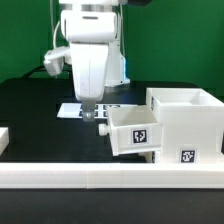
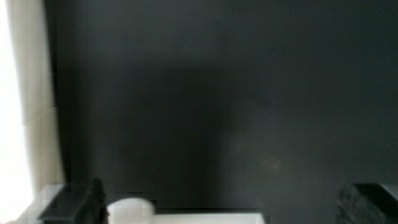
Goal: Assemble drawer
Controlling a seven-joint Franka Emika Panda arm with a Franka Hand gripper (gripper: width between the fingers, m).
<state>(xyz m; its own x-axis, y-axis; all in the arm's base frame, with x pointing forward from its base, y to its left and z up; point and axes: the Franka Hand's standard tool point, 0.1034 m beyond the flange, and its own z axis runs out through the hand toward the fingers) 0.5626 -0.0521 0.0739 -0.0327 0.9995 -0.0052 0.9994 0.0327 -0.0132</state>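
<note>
Exterior view: tray (image 1: 134, 131) tagged face toward camera (jaws (image 1: 90, 113) spread).

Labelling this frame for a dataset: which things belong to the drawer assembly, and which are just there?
Job:
large white plastic cube shell
small white tray with a knob
tool, jaws open

Not job:
long low white border wall
flat white marker board
black table

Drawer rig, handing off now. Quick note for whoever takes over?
Claw: open, empty, hanging just above the knob of a tray.
That tray sits part-way in the shell, front sticking out.
The wrist view shows the knob between the two fingers, not gripped.
Another white part lies at the exterior view's left edge.
Left: push the tray home, fit whatever remains.
</note>
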